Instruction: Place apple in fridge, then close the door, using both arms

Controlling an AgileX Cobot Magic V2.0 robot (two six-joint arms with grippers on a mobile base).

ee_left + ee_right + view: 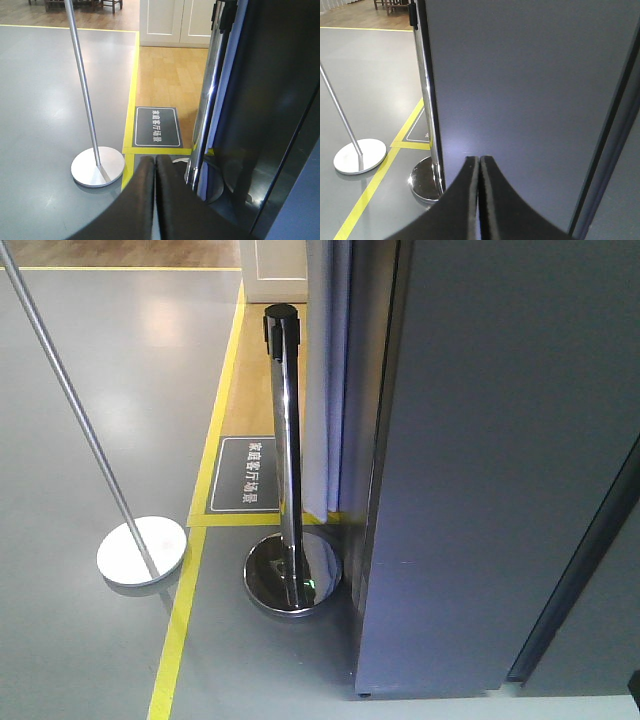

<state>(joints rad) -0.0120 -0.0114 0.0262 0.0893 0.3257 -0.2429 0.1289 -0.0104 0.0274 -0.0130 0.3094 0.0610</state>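
Both the left gripper [154, 165] and right gripper [479, 165] have fingers pressed together, empty, near the closed fridge [480, 460].

We see the fridge [480, 470] only as a dark grey outer wall cut off at the top and right edges — its interior and shelves stay hidden. The floor sign [247, 474] carries white characters clear enough for us to read, and the chrome stanchion [285, 460] covers its right edge. Both the left pincer [154, 165] and the right pincer [479, 162] run off the bottom edge, and the slanted pole [75, 410] leaves the frame at the top.
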